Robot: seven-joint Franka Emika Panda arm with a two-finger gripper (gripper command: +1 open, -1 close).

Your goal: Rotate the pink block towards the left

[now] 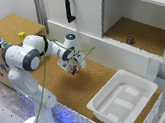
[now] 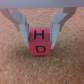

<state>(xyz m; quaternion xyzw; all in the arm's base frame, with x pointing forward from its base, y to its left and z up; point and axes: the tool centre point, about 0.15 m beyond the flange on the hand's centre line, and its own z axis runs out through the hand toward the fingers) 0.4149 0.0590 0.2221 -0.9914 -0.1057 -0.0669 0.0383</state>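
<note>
Wrist view: the claw [image 2: 41, 35] grips the pink block [image 2: 41, 42] between its fingers.

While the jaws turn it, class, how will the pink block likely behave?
The pink block looks rigid with flat faces, so it probably won't roll or bend. It seems small and light. Jaws flank both sides closely, so it should turn with them, though smooth faces might slip.

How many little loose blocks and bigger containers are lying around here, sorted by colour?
Pink block with black letters, held between the gripper fingers: 1
Small yellow cube: 1
Small dark brown lump: 1
White plastic tub: 1
Total: 4
</note>
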